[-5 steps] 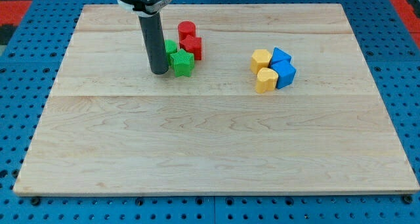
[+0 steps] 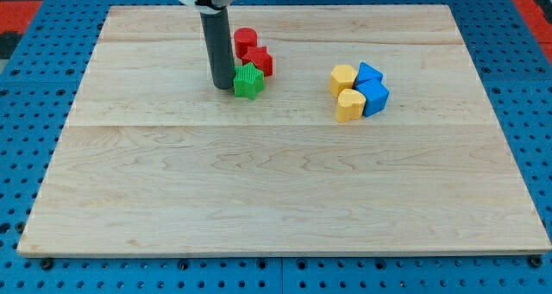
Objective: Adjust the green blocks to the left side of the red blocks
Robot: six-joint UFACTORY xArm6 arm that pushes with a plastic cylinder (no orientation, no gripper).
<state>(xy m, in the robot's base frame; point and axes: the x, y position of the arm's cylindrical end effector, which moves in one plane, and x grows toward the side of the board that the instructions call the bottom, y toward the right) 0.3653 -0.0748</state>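
My tip (image 2: 223,87) rests on the board just left of a green star block (image 2: 247,82), touching or nearly touching it. A second green block is hidden behind the rod. A red cylinder (image 2: 245,41) stands toward the view's top, and a red block (image 2: 260,61) sits right behind the green star, touching it. The rod (image 2: 217,44) rises from the tip to the view's top edge and stands left of the red blocks.
Two yellow blocks (image 2: 343,78) (image 2: 349,105) and two blue blocks (image 2: 369,73) (image 2: 375,96) sit clustered at the view's right. The wooden board (image 2: 276,199) lies on a blue pegboard surface (image 2: 17,156).
My tip has moved right and slightly toward the view's top. The green star has shifted right against the red block. The other green block is now hidden behind the rod.
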